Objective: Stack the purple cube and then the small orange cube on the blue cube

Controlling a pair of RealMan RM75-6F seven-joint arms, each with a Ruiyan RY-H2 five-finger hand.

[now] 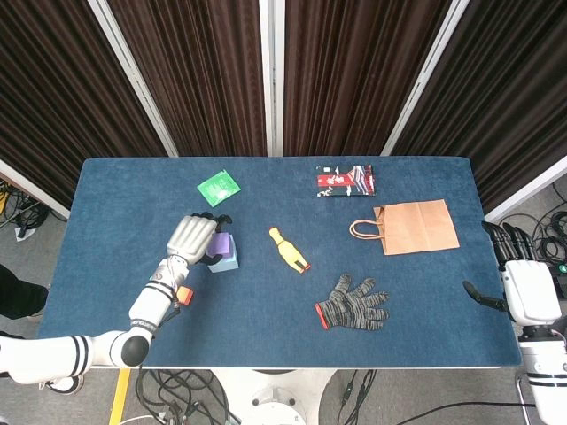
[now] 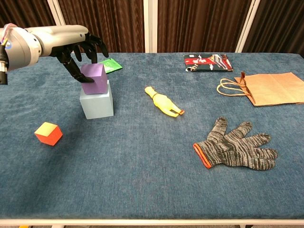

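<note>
The purple cube (image 2: 93,78) sits slightly askew on top of the light blue cube (image 2: 97,104) at the table's left. My left hand (image 2: 76,47) is over it, thumb against its left face and fingers curled behind its top, still holding it. From the head view, my left hand (image 1: 188,235) covers part of the purple cube (image 1: 219,241) and part of the blue cube (image 1: 229,258). The small orange cube (image 2: 48,133) lies on the cloth, nearer the front and left of the stack, beside my forearm (image 1: 184,294). My right hand (image 1: 523,283) hangs off the table's right edge, fingers spread, empty.
A yellow rubber toy (image 2: 164,102) lies right of the stack. A striped work glove (image 2: 235,149) is at front right, a brown paper bag (image 2: 273,88) at the right, a red packet (image 2: 209,61) at the back, and a green packet (image 2: 110,64) behind the stack.
</note>
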